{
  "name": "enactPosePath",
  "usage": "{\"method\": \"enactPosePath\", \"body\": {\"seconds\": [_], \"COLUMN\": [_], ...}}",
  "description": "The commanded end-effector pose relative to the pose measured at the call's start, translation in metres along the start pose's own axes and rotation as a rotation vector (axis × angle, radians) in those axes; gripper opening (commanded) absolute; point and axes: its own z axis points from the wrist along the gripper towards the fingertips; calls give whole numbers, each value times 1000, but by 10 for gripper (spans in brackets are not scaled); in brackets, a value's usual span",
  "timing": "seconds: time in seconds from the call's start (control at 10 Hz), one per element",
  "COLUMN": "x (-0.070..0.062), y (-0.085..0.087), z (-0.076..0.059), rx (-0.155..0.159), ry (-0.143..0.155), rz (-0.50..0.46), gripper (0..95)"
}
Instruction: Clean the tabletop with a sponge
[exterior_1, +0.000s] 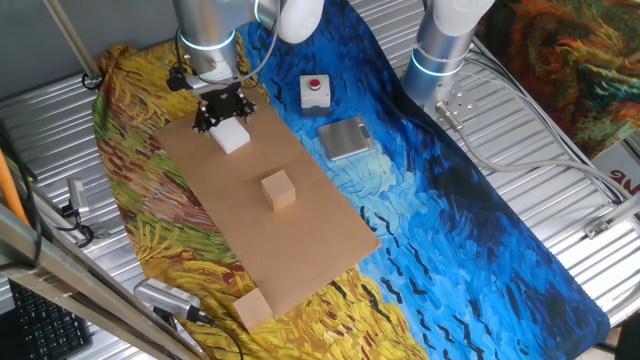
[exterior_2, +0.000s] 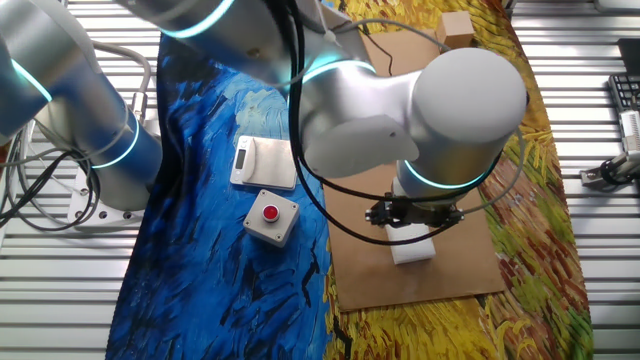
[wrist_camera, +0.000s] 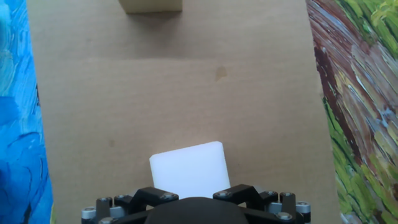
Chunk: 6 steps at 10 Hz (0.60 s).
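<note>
The tabletop is a flat light-brown board (exterior_1: 300, 240) lying on the painted cloth; it also shows in the other fixed view (exterior_2: 440, 130) and fills the hand view (wrist_camera: 186, 93). The sponge, a small white foam block (exterior_1: 232, 137), rests on the board's far end. My gripper (exterior_1: 225, 118) stands straight over it with its black fingers down both sides of the sponge (wrist_camera: 186, 168). In the other fixed view the sponge (exterior_2: 412, 248) sticks out under the gripper (exterior_2: 412, 225). In the hand view the gripper (wrist_camera: 193, 190) appears shut on the sponge.
A tan wooden cube (exterior_1: 279, 189) stands mid-board, ahead of the sponge in the hand view (wrist_camera: 151, 5). A second tan block (exterior_1: 252, 308) lies at the board's near corner. A white box with a red button (exterior_1: 316, 90) and a grey flat scale (exterior_1: 345, 137) lie on the blue cloth.
</note>
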Motion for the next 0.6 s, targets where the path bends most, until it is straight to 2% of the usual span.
{"method": "enactPosePath", "body": {"seconds": [0.1,0.6], "x": [0,0], "y": [1,0], "z": [0,5], "rx": [-1,-5], "ry": [-1,6], "rz": [-8,-75], "gripper": [950,950]}}
